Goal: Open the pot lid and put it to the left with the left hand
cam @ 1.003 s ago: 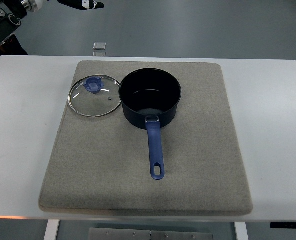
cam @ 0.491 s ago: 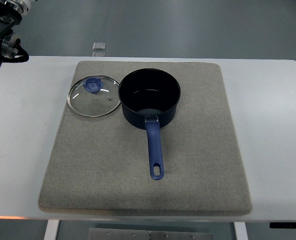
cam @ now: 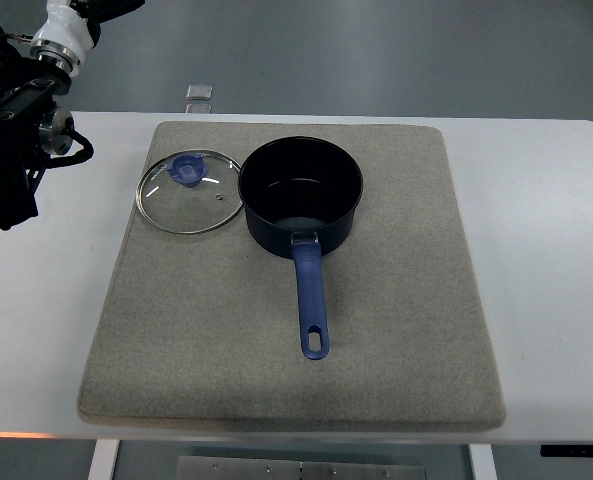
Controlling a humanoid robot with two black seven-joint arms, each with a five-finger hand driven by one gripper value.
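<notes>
The left arm [cam: 16,150] comes in at the upper left edge of the top view, dark and jointed, with a white cuff at its far end near the top corner. The hand itself runs out of the picture there, so whether its fingers are apart or together cannot be told. It touches nothing on the table.

To the right of that arm, well apart from it, the glass lid [cam: 190,192] lies flat on the grey mat [cam: 396,330], its blue knob [cam: 186,168] facing up. Further right again, with its rim just beside the lid's edge, stands the dark blue pot [cam: 300,192], uncovered and upright, its blue handle [cam: 311,300] pointing toward the near edge of the mat. The mat rests on the white table [cam: 546,250]. A small grey block [cam: 199,92] sits beyond the table's far edge
</notes>
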